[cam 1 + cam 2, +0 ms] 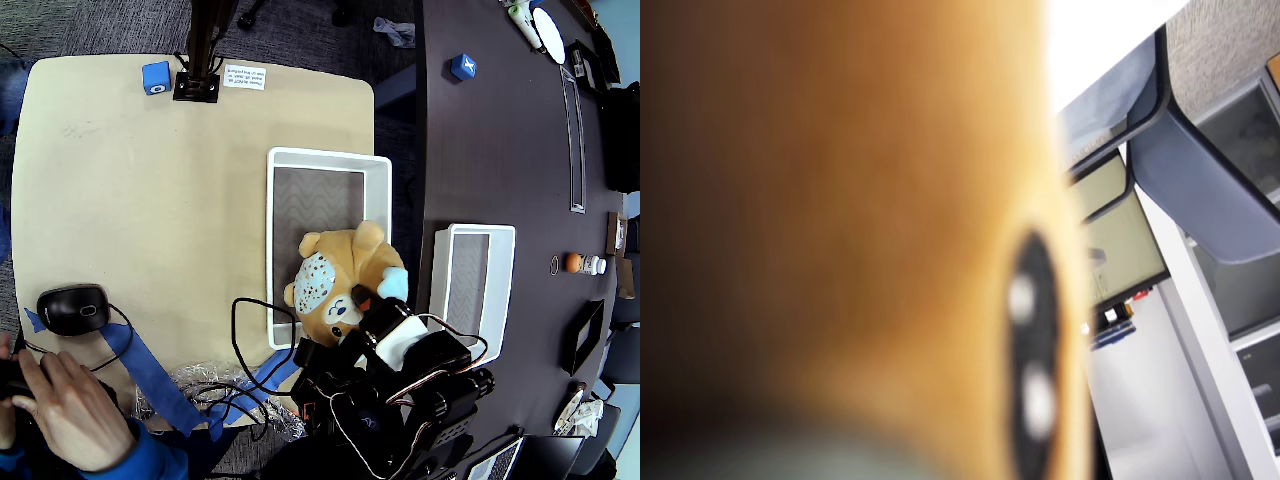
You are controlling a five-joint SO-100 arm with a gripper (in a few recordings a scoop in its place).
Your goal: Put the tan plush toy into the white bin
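Tan toy (345,280) hangs over the near end of the white bin (328,157), the gripper (362,298) clenched on its side. Releasing only once it sits squarely inside the rim should avoid a spill.

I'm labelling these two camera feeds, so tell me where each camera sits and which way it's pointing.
Overhead view: above the table, looking straight down on the tan plush toy over the white bin; the dark arm and its tool show at the bottom.
Wrist view: riding on the arm, pressed close to blurred orange fur, with room background at the right.
Shared: the plush toy.
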